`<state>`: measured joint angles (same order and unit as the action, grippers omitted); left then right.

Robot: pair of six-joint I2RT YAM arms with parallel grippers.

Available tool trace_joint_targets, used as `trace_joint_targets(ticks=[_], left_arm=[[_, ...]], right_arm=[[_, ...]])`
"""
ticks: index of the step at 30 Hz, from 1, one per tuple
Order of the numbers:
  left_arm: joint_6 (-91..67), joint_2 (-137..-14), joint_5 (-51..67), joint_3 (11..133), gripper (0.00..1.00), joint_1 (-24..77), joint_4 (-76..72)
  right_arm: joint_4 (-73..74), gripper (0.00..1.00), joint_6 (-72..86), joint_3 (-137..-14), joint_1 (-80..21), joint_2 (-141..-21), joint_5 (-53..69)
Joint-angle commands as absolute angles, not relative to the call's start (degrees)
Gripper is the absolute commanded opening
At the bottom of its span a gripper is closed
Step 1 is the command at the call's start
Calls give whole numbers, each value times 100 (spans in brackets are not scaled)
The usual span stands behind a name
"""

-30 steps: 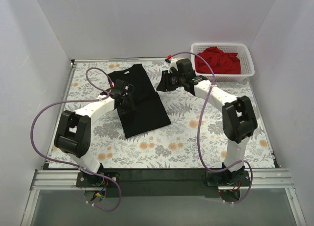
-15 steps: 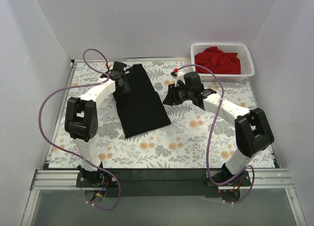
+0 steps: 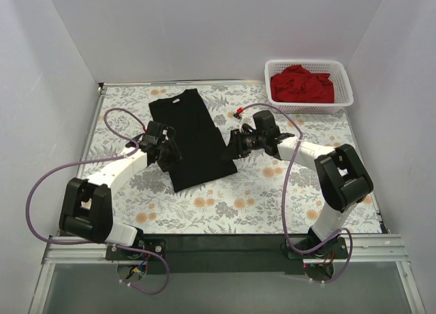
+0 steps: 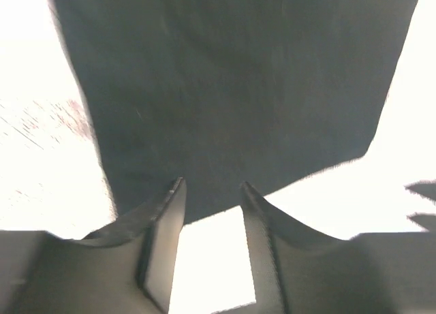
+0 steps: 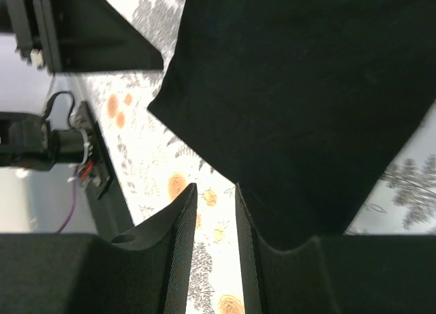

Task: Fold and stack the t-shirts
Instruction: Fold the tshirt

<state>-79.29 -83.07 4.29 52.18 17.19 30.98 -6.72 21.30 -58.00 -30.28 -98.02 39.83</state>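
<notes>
Black tee point(image 3: 194, 140) flat, neck tag point(image 3: 176, 102) unreadable, L gripper point(image 4: 212, 184), R gripper point(image 5: 214, 186) both narrow-gapped, empty

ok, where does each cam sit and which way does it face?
Top external: above and behind the bases, looking down on the table; shows left arm, right arm, black t-shirt, red t-shirt in basket.
Left wrist: on the left gripper, looking past its fingers at the black t-shirt's edge.
Right wrist: on the right gripper, looking past its fingers at that shirt's corner.
Shared: all three see the black t-shirt.
</notes>
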Motion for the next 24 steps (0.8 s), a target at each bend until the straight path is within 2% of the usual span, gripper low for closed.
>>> trace_joint_targets(ticks=[1, 7, 11, 16, 24], left_arm=[[-8489, -7919, 1345, 4537, 36, 1793, 2602], [-8745, -8226, 1345, 3885, 20, 1793, 2364], [-8903, -8271, 1371, 3622, 16, 1697, 2364], [-8974, -8235, 1546, 3332, 13, 1591, 2294], [-8675, -8763, 1889, 3673, 13, 1494, 2337]], right_arm=[[-1213, 30, 2311, -5879, -3032, -10264, 4823], [-1336, 26, 2189, -6047, -2988, -11231, 5001], [-1389, 25, 2241, -5854, -2734, -11793, 5018], [-1669, 24, 2592, -5407, -2312, -12041, 5185], [-1591, 24, 3173, -4449, -1951, -11479, 4922]])
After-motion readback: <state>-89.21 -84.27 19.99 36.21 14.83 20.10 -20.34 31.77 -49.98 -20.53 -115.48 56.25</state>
